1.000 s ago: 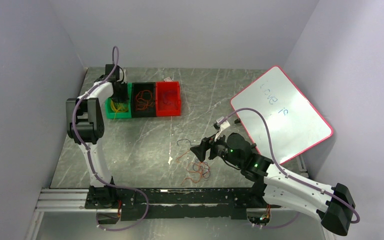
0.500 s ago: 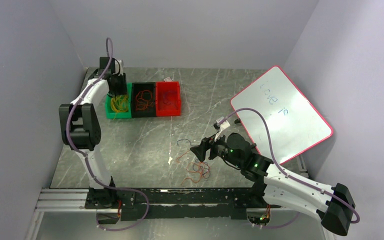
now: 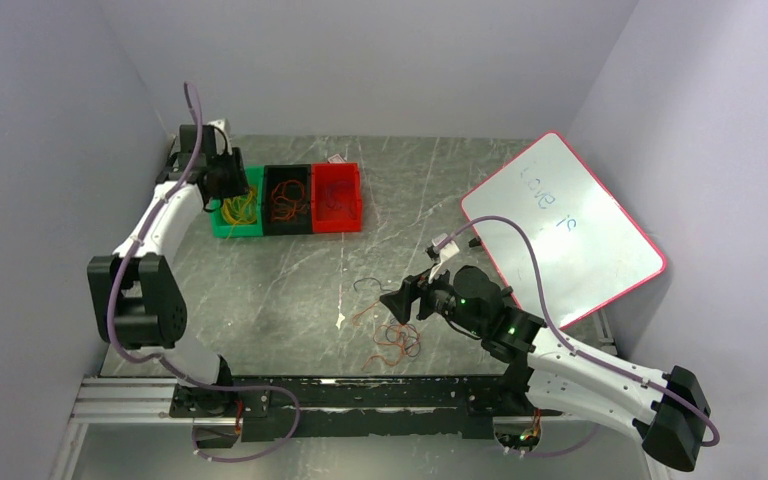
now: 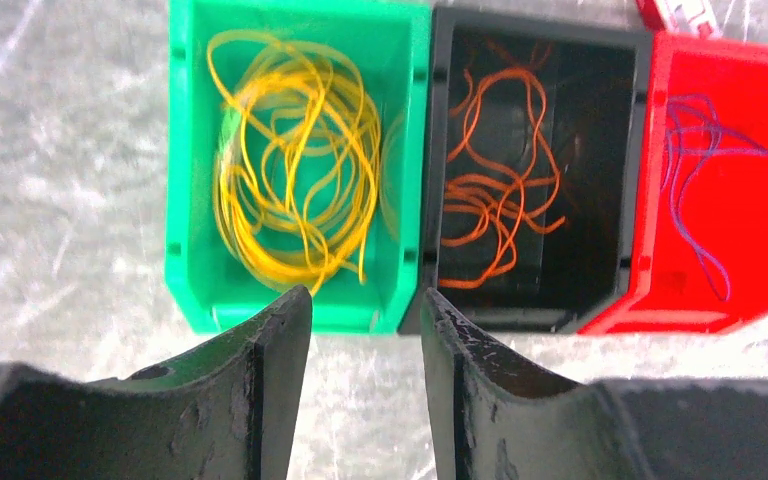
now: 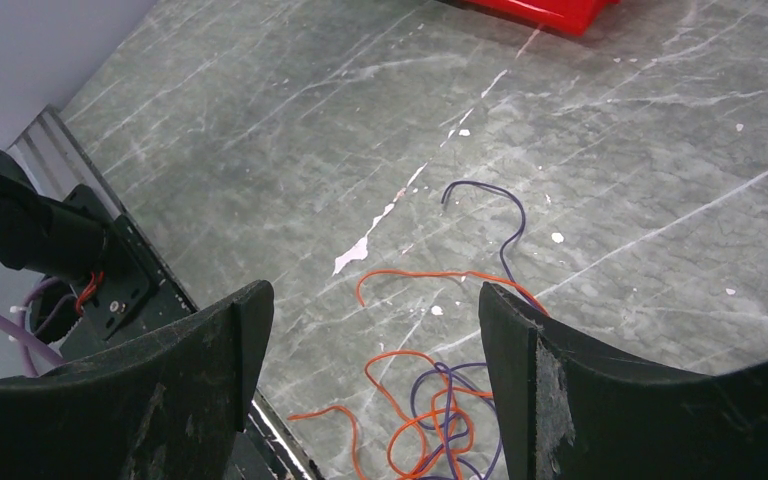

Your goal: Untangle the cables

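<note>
Toward the upper left of the overhead view, the left gripper (image 3: 227, 182) is hovering over the near edge of the green bin (image 4: 185, 150), its jaws standing partly apart and gripping nothing. Yellow cables (image 4: 295, 190) are lying coiled in that bin, orange cables (image 4: 495, 190) are sitting in the black bin (image 4: 600, 150) beside it, and purple cables (image 4: 690, 150) are resting in the red bin (image 4: 760, 250). Lower centre, the right gripper (image 5: 375, 295) is hanging above the table (image 3: 410, 190), jaws spread wide and empty. A loose tangle of orange and purple cables (image 5: 430, 425) is lying on the table near the bottom of the right wrist view. A whiteboard (image 3: 560, 225) is sitting at the right edge.
</note>
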`<action>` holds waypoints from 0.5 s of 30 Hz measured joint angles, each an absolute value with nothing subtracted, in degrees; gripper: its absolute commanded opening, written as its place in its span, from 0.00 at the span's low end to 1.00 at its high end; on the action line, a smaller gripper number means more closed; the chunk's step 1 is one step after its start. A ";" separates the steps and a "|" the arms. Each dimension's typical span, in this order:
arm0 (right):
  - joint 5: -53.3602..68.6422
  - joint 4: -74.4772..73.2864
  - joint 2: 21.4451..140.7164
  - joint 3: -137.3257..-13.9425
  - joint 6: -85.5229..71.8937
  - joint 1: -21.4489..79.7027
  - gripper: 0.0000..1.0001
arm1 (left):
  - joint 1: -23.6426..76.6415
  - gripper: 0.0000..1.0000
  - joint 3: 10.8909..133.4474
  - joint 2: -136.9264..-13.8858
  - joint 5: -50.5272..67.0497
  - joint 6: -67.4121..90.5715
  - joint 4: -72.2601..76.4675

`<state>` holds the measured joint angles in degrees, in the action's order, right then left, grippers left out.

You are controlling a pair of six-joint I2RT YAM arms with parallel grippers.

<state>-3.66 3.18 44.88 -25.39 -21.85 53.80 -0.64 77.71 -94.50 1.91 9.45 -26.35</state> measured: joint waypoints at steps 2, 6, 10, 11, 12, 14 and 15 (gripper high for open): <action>-3.42 3.18 44.88 -25.39 -21.85 53.80 0.79 | -0.64 0.49 73.82 -91.74 1.56 11.03 -25.56; -3.18 3.20 44.88 -25.39 -21.85 53.80 0.79 | -0.67 0.47 65.01 -86.94 -0.36 14.15 -23.64; -3.05 3.20 44.88 -25.39 -21.85 53.80 0.79 | -0.67 0.48 57.82 -83.46 -2.74 16.86 -22.15; -2.96 3.18 44.88 -25.39 -21.85 53.80 0.79 | -0.67 0.48 56.53 -82.89 -3.25 17.39 -21.87; -2.92 3.20 44.88 -25.39 -21.85 53.80 0.79 | -0.67 0.48 54.76 -82.19 -4.03 17.93 -21.28; -2.79 3.18 44.86 -25.39 -21.85 53.80 0.79 | -0.71 0.48 52.18 -81.38 -5.34 18.72 -20.36; -2.72 3.18 44.86 -25.39 -21.85 53.80 0.79 | -0.78 0.48 51.09 -81.21 -6.07 18.96 -19.88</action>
